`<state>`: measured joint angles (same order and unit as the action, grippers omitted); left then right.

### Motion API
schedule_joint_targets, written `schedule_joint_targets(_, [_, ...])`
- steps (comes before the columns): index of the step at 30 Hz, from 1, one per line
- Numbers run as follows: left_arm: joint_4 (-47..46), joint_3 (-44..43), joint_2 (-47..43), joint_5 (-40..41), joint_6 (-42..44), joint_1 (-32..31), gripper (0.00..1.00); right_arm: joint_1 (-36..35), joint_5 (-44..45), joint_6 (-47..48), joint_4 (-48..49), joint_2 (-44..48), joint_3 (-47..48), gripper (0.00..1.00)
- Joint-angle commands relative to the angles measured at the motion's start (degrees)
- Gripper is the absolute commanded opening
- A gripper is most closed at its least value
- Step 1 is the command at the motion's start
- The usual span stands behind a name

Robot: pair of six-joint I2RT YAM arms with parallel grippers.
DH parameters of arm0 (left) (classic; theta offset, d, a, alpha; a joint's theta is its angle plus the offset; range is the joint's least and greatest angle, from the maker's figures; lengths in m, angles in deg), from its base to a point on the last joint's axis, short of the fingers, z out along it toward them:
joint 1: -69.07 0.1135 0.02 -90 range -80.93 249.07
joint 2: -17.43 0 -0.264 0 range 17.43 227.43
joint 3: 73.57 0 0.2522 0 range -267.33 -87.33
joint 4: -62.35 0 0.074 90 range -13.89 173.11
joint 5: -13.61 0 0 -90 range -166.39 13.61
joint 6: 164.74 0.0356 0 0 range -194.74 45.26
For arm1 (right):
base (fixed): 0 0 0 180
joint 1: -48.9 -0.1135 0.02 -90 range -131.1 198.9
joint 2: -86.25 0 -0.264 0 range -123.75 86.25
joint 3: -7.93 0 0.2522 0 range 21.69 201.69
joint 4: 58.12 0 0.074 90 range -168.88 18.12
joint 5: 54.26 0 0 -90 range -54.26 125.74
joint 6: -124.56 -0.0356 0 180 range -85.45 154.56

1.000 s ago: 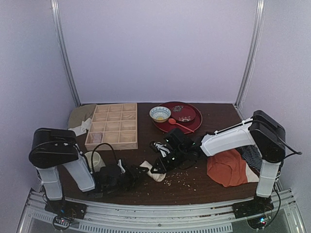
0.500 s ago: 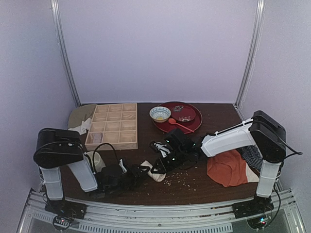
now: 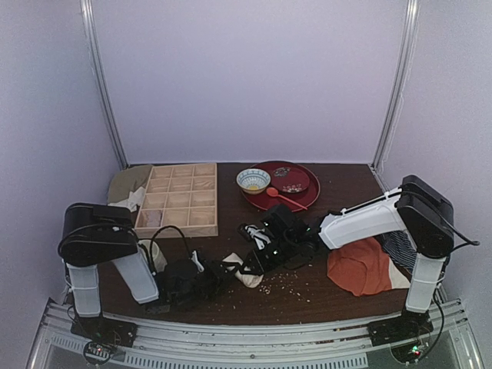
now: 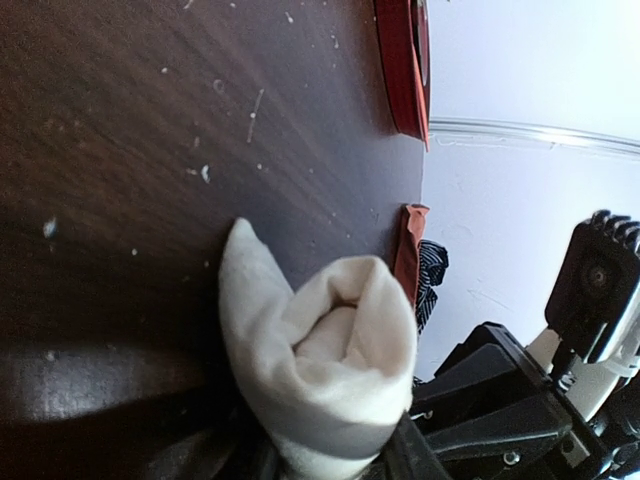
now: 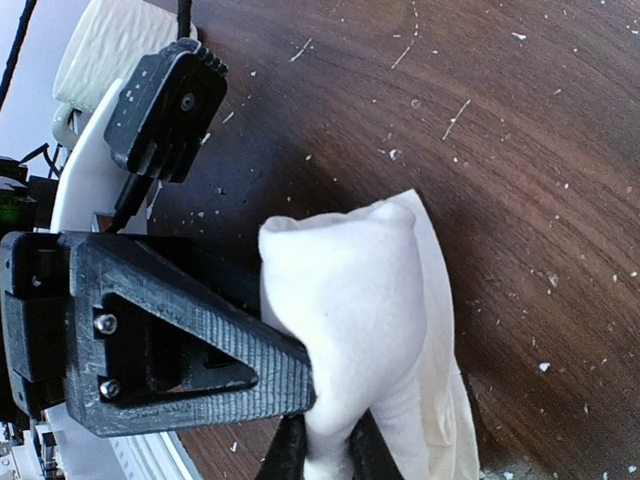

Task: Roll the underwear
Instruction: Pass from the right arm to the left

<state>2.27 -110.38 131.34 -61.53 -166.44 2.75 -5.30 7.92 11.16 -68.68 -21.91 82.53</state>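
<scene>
Mid-roll near front edge of table (image 3: 338, 204). Right gripper (image 5: 325, 455) pinched tight on underwear (image 5: 350, 320); left gripper (image 3: 223, 271) at roll end, width unclear. Keep roll snug, clamp squarely, avoid unravelling.

**Overhead view.** The left arm (image 3: 127, 265) rises at the lower left, then folds down and reaches low toward the centre. The fingers of the left gripper (image 3: 221, 270) touch either side of the underwear (image 3: 247, 275). The right arm (image 3: 361, 219) stands at the lower right and slopes down-left to the centre, with the right gripper (image 3: 257, 257) pinched tight on one end of the same cloth.
</scene>
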Motion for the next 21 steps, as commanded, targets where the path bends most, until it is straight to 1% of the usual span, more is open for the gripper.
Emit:
schedule_joint_targets(1, [0.1, -1.1, 1.4, 1.5, 0.3, 0.8, 0.3, -1.7, 0.2, 0.5, -8.1, -1.8, -2.4, 0.04])
schedule_joint_targets(3, [0.1, -1.0, 1.6, 1.4, -0.1, 1.0, 0.26, -1.6, 0.2, 0.6, -8.4, -1.7, -2.2, 0.07])
schedule_joint_targets(5, [0.5, -1.0, 1.7, 1.3, -0.4, 1.1, 0.25, -1.6, 0.2, 0.9, -8.7, -1.4, -2.1, 0.12])
schedule_joint_targets(8, [0.7, -0.9, 1.8, 1.3, -0.9, 1.2, 0.23, -1.7, 0.6, 1.4, -9.6, -0.6, -2.0, 0.21])
schedule_joint_targets(10, [0.9, -0.8, 1.8, 1.4, -1.1, 1.3, 0.23, -1.7, 0.7, 1.9, -10.4, 0.3, -2.2, 0.25])
schedule_joint_targets(13, [1.1, -0.6, 1.8, 1.3, -1.4, 1.5, 0.24, -1.7, 0.7, 2.1, -11.2, 1.9, -3.0, 0.28])
schedule_joint_targets(21, [1.1, -0.6, 1.8, 1.1, -1.3, 1.8, 0.25, -1.7, 0.9, 2.1, -13.5, 5.7, -5.2, 0.29])
